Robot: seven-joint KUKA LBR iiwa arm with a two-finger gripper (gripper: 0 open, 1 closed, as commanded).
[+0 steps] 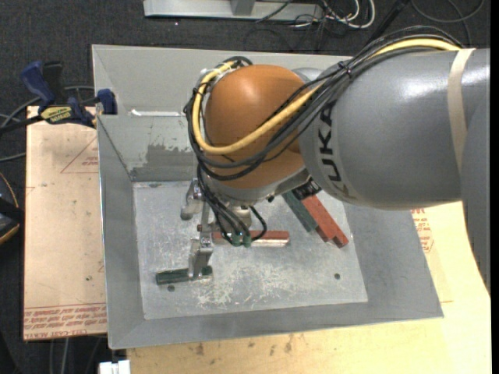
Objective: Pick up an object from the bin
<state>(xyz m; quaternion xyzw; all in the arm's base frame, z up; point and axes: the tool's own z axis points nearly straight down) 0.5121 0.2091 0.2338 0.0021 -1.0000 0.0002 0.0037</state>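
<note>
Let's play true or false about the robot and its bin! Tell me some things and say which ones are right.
1. The arm wears an orange cover. True.
2. The red block lies outside the bin. False: it lies inside, on the right of the floor.
3. A green bar lies near the floor's front left. True.
4. The gripper is up above the rim. False: it is low in the bin, right by the green bar.
5. The bin is heaped full. False: only a few things lie in it.
</note>
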